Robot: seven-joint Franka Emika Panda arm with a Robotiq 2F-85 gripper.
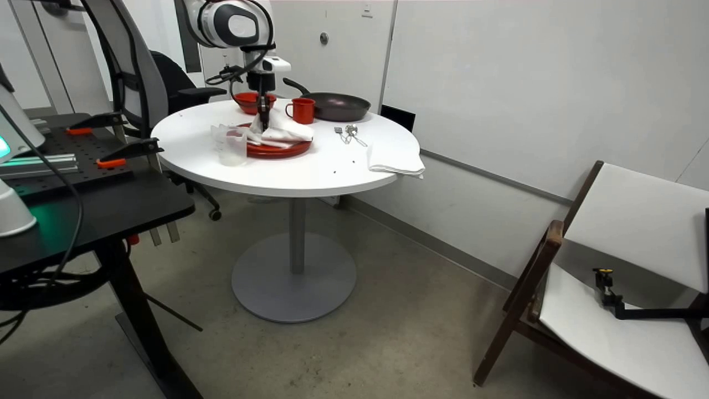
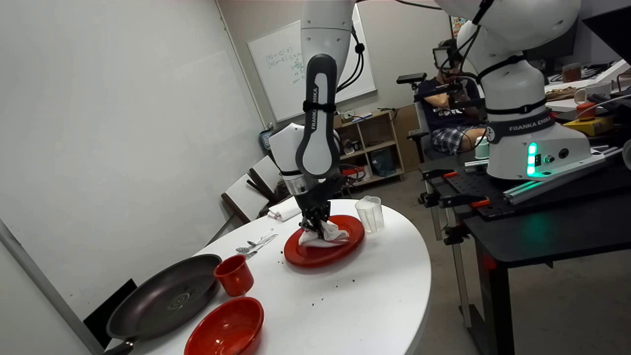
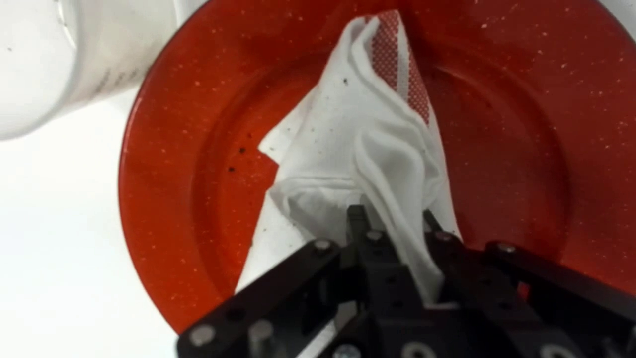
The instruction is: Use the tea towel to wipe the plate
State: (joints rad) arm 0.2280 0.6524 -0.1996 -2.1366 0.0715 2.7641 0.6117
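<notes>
The bright red plate [image 1: 288,152] lies on the round white table, and its wide rim [image 3: 164,219] fills much of the wrist view. Crumpled on top is the whitish tea towel [image 3: 328,129], a red-striped corner pointing toward the top of that view. My gripper [image 3: 392,214] points down over the plate and is shut on the tea towel, with a fold of cloth rising between its fingers [image 3: 357,221]. In an exterior view the gripper [image 2: 318,230] presses into the bunched tea towel [image 2: 335,235]. Small dark specks dot the towel and the plate beside it.
Close beside the plate stands a translucent cup [image 1: 231,148]. A red bowl [image 2: 229,328], red mug [image 2: 235,276] and black frying pan [image 2: 170,296] share the table. Metal utensils [image 1: 350,133] and a folded white cloth [image 1: 394,158] lie near its edge. Dark crumbs dot the tabletop.
</notes>
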